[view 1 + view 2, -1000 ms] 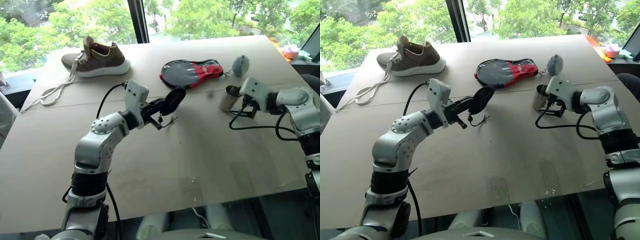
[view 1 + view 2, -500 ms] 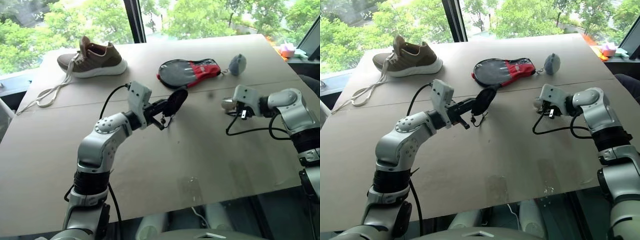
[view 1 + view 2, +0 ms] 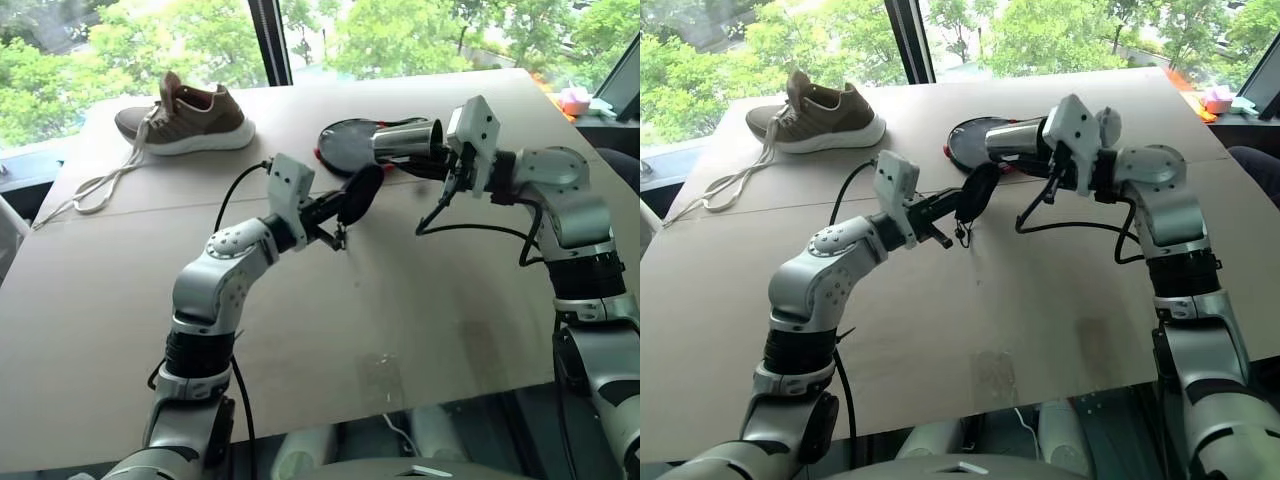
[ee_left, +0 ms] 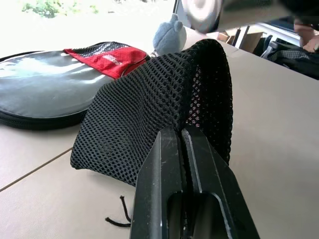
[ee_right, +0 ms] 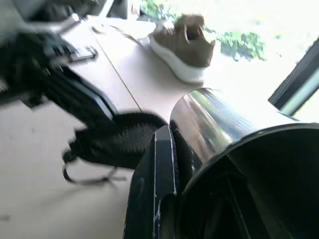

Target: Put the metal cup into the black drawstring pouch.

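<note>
holding the small shiny steel cup (image 3: 405, 140) sideways in my right hand (image 3: 440, 158), fingers clamped on its rim wall with the base aimed left, i have it up off the table (image 3: 420, 300), in front of the flat black-and-red paddle case (image 3: 345, 145) and just right of the pouch. my left hand (image 4: 185, 144) has its two fingers pressed together on a fold of the soft black mesh drawstring pouch (image 3: 358, 195), which it holds above the table with the thin cord (image 4: 118, 213) dangling under it. in the left wrist view the mesh arches over the fingertips, and i cannot tell from any view how wide the mouth gapes or which way it faces. to do this step well, i judge the cup's base should go in first, along the line of the pouch opening, so i would line the cup's axis up with the mouth before closing the gap, then feed it slowly so the rim of mesh slides over the steel rather than folding shut. the pinch on one side only means the fabric may collapse or swing away when nudged, so a gentle, steady push matters. the brown lace-up shoe (image 3: 190, 118) at the far left of the table and the grey fuzzy ball (image 3: 1107, 122) behind my right wrist are well clear of the work.
</note>
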{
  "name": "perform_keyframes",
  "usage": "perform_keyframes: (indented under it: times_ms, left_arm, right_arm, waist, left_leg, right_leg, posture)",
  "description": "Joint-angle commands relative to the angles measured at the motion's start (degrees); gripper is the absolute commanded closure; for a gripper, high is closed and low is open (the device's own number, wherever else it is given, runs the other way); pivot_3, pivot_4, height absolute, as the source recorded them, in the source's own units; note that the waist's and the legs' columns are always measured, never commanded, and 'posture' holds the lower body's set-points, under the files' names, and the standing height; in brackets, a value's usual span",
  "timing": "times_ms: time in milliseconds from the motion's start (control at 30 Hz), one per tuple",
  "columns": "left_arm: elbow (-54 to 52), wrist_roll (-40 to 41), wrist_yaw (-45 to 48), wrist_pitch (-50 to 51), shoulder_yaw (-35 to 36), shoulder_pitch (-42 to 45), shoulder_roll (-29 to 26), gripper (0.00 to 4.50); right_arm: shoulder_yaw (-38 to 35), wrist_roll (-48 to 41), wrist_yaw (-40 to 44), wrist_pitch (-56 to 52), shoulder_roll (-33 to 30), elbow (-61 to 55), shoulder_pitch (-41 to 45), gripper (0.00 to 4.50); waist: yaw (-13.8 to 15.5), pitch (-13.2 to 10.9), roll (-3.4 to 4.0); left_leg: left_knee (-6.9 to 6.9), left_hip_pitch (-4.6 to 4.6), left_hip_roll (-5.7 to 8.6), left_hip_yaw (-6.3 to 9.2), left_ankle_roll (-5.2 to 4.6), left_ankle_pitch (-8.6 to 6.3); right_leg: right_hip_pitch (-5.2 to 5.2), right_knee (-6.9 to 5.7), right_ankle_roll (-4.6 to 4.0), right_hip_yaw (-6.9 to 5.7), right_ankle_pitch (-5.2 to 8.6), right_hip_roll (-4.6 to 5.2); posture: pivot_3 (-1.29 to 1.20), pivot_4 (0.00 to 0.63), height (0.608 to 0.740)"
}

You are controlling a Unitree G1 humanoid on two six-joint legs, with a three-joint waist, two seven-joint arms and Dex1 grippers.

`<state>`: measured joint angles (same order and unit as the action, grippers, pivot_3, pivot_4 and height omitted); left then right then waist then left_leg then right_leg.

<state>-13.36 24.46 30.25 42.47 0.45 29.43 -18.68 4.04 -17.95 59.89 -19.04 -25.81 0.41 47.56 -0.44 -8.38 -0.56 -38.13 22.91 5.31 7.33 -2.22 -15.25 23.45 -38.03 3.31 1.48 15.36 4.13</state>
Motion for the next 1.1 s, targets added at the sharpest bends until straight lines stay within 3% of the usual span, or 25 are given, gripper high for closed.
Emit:
perform_keyframes:
  times_ms: [33, 300, 600, 700, 800, 900, 1000, 1033, 1100]
  left_arm:
    - [0.39, 1.21, 0.14, -0.27, 0.30, 1.97, 0.69, 4.50]
    - [0.68, 3.20, 0.37, -0.08, 0.14, 3.72, 2.98, 4.50]
    - [-0.84, 6.89, 1.80, 1.28, 0.49, 3.80, 4.34, 4.50]
    - [-2.03, 8.80, 2.68, 2.37, 0.15, 3.50, 4.48, 4.50]
    - [-3.28, 10.43, 3.72, 3.17, -0.60, 2.78, 4.45, 4.50]
    - [-4.02, 11.35, 4.11, 3.56, -0.87, 2.28, 4.29, 4.50]
    - [-4.03, 11.43, 3.95, 3.29, -0.97, 2.19, 4.31, 4.50]
    - [-3.77, 11.38, 3.95, 3.02, -1.07, 2.36, 4.44, 4.50]
    - [-3.08, 11.31, 3.98, 2.35, -1.21, 2.91, 4.74, 4.50]
  right_arm:
    - [0.37, -3.40, -0.60, -3.53, 0.30, -6.76, -3.32, 4.40]
    - [4.44, 2.71, -0.47, 2.53, -2.02, -2.43, -8.36, 4.40]
    - [7.56, 10.15, -4.51, 7.05, -1.10, 2.84, -8.17, 4.40]
    - [10.27, 15.36, -5.80, 13.01, -1.60, 4.41, -8.03, 4.40]
    - [5.71, 9.28, -12.02, 4.12, 5.25, 2.65, -7.90, 4.40]
    - [-3.76, -3.23, -20.58, -12.51, 14.10, 0.86, -6.77, 4.40]
    - [-10.44, -15.56, -24.52, -27.43, 18.92, -1.70, -7.45, 4.40]
    - [-11.61, -17.64, -25.94, -30.35, 19.94, -2.52, -7.74, 4.40]
    - [-5.79, -12.04, -23.85, -25.87, 17.08, -4.99, -9.56, 4.40]
  waist:
    - [0.15, 0.00, 0.00]
    - [-0.35, 0.00, 0.00]
    - [-0.47, 0.00, 0.00]
    - [-0.42, 0.00, 0.00]
    - [-0.61, 0.00, 0.00]
    - [-1.03, 0.00, 0.00]
    - [-0.79, 0.00, 0.00]
    - [-0.55, 0.00, 0.01]
    - [-0.33, 0.00, 0.01]
  left_leg:
    - [-0.03, 0.00, 0.01, 0.01, 0.00, 0.00]
    - [-0.10, -0.02, 0.03, -0.06, 0.00, 0.00]
    - [-0.07, -0.02, 0.01, -0.17, 0.00, 0.00]
    - [-0.07, -0.02, 0.01, -0.16, 0.00, 0.00]
    - [-0.07, -0.02, 0.00, -0.17, 0.00, 0.00]
    - [-0.06, -0.06, -0.04, -0.18, 0.01, 0.01]
    - [-0.08, -0.06, -0.02, -0.13, 0.01, 0.01]
    - [-0.09, -0.06, -0.01, -0.12, 0.01, 0.01]
    - [-0.09, -0.06, 0.02, -0.12, 0.01, 0.01]
  right_leg:
    - [-0.01, -0.01, 0.00, -0.01, 0.00, 0.00]
    - [-0.03, -0.16, 0.02, -0.03, -0.01, 0.00]
    - [0.03, -0.17, 0.02, -0.02, -0.01, -0.02]
    - [0.03, -0.17, 0.02, -0.02, -0.01, -0.02]
    - [0.03, -0.17, 0.02, -0.02, -0.01, -0.04]
    - [0.05, -0.27, 0.02, 0.08, -0.01, -0.07]
    - [0.03, -0.28, 0.02, 0.10, -0.01, -0.05]
    - [0.02, -0.28, 0.02, 0.09, -0.01, -0.05]
    - [0.03, -0.27, 0.02, 0.07, -0.01, -0.03]
  posture:
    - [0.00, 0.150, 0.740]
    - [0.00, 0.150, 0.740]
    - [0.00, 0.150, 0.740]
    - [0.00, 0.150, 0.740]
    - [0.00, 0.150, 0.740]
    - [0.00, 0.150, 0.740]
    - [0.00, 0.150, 0.740]
    - [0.00, 0.150, 0.740]
    - [0.00, 0.150, 0.740]
